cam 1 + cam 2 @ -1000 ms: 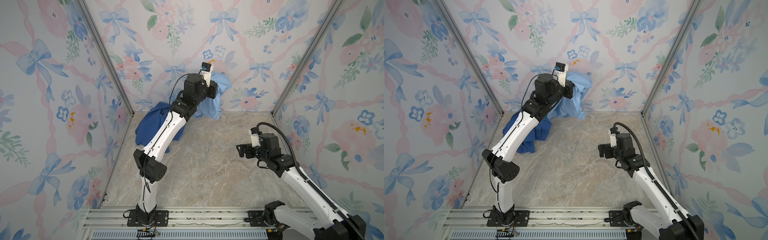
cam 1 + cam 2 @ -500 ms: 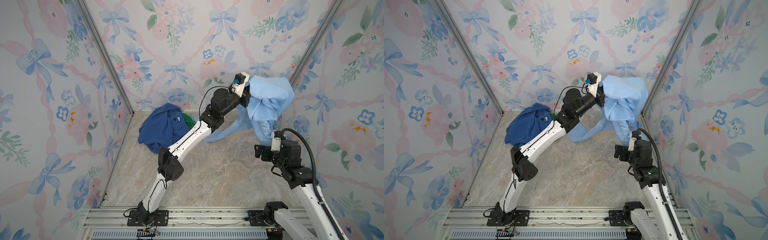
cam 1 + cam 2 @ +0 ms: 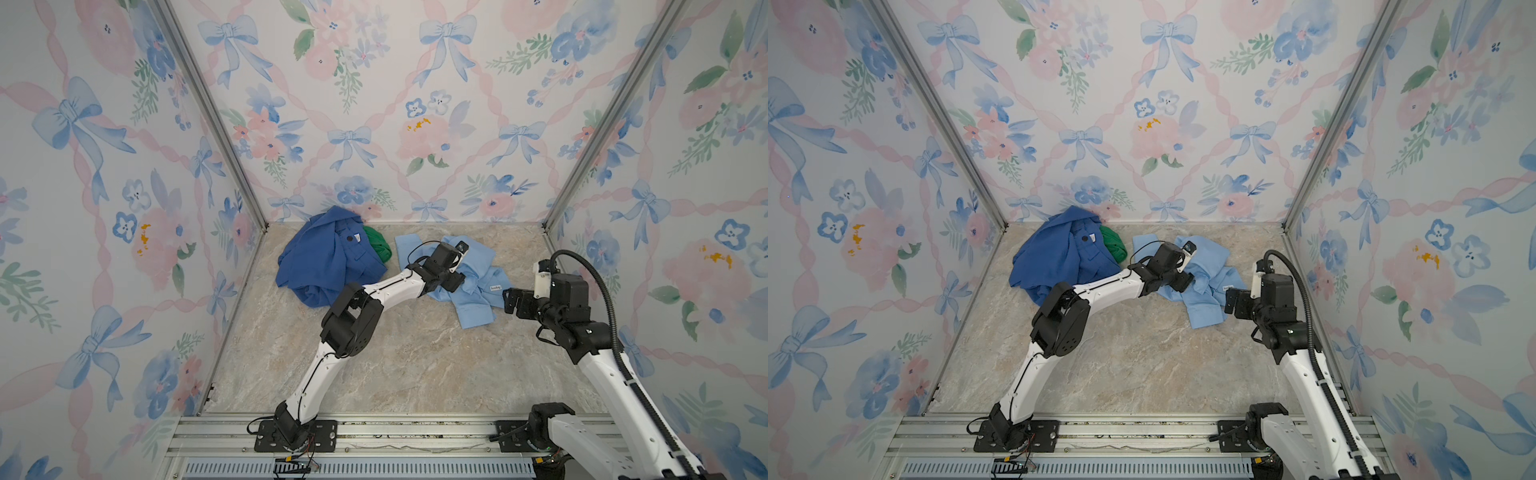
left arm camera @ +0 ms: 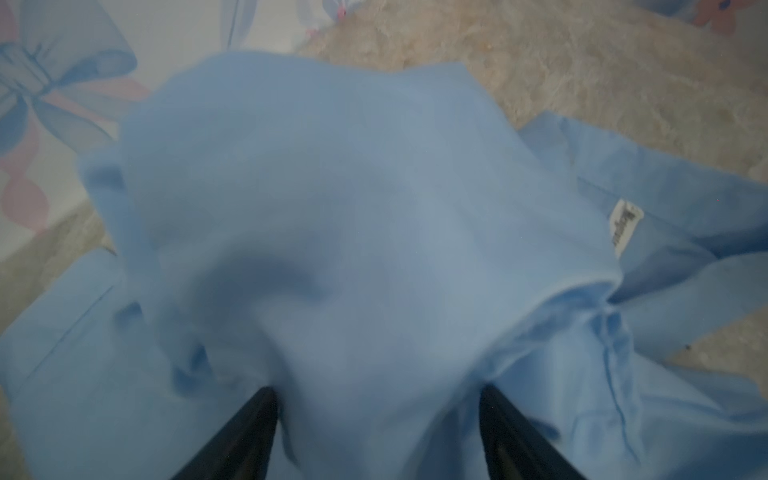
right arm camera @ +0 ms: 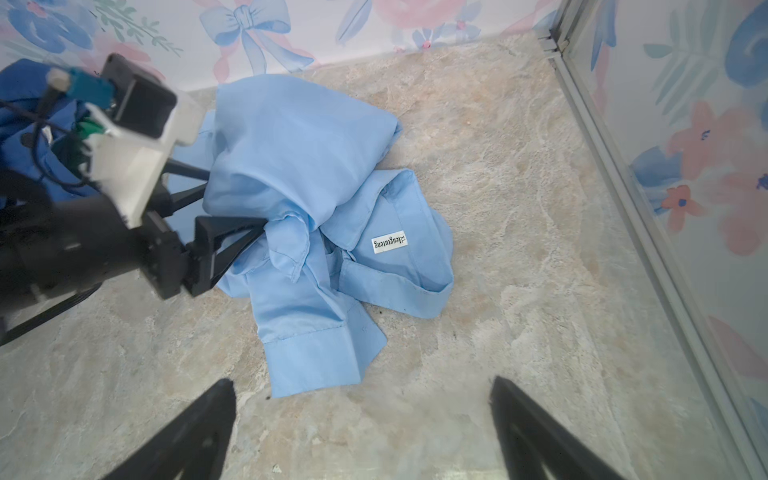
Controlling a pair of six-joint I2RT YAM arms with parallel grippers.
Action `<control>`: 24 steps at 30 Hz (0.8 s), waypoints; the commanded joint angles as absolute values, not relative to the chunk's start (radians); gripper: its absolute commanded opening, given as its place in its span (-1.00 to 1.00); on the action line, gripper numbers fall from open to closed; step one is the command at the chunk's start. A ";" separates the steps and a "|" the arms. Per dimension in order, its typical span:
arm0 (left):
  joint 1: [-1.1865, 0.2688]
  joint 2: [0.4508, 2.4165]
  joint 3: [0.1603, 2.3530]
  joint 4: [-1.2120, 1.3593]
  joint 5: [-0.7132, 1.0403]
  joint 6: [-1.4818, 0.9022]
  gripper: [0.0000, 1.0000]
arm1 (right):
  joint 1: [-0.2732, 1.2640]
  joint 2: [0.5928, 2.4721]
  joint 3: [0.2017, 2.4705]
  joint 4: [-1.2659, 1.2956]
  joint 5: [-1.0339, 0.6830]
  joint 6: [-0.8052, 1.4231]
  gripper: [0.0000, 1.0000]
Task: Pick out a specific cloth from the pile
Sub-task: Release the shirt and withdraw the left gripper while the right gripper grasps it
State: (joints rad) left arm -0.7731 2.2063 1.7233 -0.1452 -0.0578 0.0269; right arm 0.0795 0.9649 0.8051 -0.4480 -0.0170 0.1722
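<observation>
Pale blue cloth [image 3: 473,303] lies crumpled on the table [image 3: 395,357], toward the back right, just beside the pile [image 3: 320,266]. Left pincer [image 4: 376,390]: jaws apart, fabric bunched between them. Right pincer [image 5: 361,380]: jaws wide, nothing between, near the cloth's edge.

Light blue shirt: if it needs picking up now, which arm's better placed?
Left. The left gripper is open right at the light blue shirt, fingers straddling a raised fold, so closing could pinch it. The right gripper is open too, but short of the shirt, over bare table.
</observation>
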 commanded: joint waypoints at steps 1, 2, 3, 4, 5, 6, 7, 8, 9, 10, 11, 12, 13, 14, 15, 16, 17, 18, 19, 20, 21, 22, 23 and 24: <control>-0.741 1.879 1.547 -0.109 0.036 0.036 0.96 | 0.096 1.070 0.839 -0.349 -0.058 0.138 0.94; -0.738 1.815 1.477 -0.108 0.042 0.040 0.96 | 0.113 1.112 0.852 -0.334 -0.043 0.120 0.94; -0.738 1.737 1.405 -0.108 0.036 0.045 0.96 | 0.138 1.163 0.872 -0.316 -0.025 0.096 0.94; -0.736 1.664 1.323 -0.109 0.034 0.048 0.96 | 0.163 1.216 0.894 -0.298 -0.008 0.076 0.94; -0.735 1.593 1.259 -0.110 0.043 0.056 0.96 | 0.190 1.267 0.918 -0.283 0.014 0.062 0.94; -0.730 1.513 1.187 -0.111 0.062 0.067 0.96 | 0.215 1.329 0.947 -0.268 0.032 0.045 0.94; -0.726 1.434 1.119 -0.111 0.072 0.072 0.96 | 0.239 1.387 0.979 -0.248 0.046 0.019 0.94; -0.718 1.366 1.068 -0.113 0.085 0.076 0.96 | 0.262 1.438 1.007 -0.228 0.075 -0.006 0.93; -0.708 1.289 1.010 -0.120 0.111 0.085 0.96 | 0.284 1.492 1.036 -0.200 0.111 -0.030 0.94; -0.697 1.214 0.963 -0.132 0.126 0.095 0.96 | 0.299 1.540 1.066 -0.170 0.133 -0.052 0.94; -0.689 1.156 0.931 -0.139 0.130 0.100 0.96 | 0.306 1.581 1.091 -0.148 0.140 -0.067 0.94; -0.682 1.092 0.896 -0.148 0.131 0.107 0.96 | 0.311 1.623 1.123 -0.131 0.137 -0.078 0.94; -0.676 1.032 0.869 -0.156 0.124 0.113 0.96 | 0.313 1.664 1.157 -0.124 0.128 -0.090 0.93; -0.670 0.992 0.851 -0.159 0.116 0.115 0.96 | 0.314 1.712 1.186 -0.127 0.112 -0.104 0.94; -0.662 0.942 0.830 -0.163 0.116 0.112 0.96 | 0.316 1.758 1.224 -0.139 0.095 -0.122 0.93; -0.653 0.902 0.813 -0.164 0.120 0.111 0.96 | 0.318 1.803 1.264 -0.163 0.084 -0.138 0.94; -0.645 0.872 0.799 -0.163 0.126 0.112 0.96 | 0.320 1.847 1.302 -0.193 0.076 -0.146 0.93; -0.636 0.845 0.783 -0.162 0.130 0.111 0.96 | 0.321 1.894 1.354 -0.247 0.065 -0.148 0.94; -0.627 0.825 0.771 -0.163 0.131 0.111 0.96 | 0.321 1.937 1.405 -0.309 0.041 -0.143 0.94; -0.620 0.815 0.763 -0.161 0.127 0.111 0.96 | 0.321 1.971 1.436 -0.344 0.019 -0.138 0.94; -0.613 0.810 0.758 -0.162 0.117 0.112 0.96 | 0.323 2.001 1.460 -0.368 0.000 -0.129 0.94; -0.607 0.811 0.755 -0.162 0.115 0.112 0.96 | 0.329 2.025 1.483 -0.389 -0.005 -0.128 0.94; -0.602 0.814 0.755 -0.162 0.121 0.115 0.96 | 0.338 2.044 1.511 -0.419 0.016 -0.130 0.94; -0.598 0.822 0.756 -0.161 0.128 0.119 0.96 | 0.343 2.062 1.532 -0.440 0.023 -0.131 0.94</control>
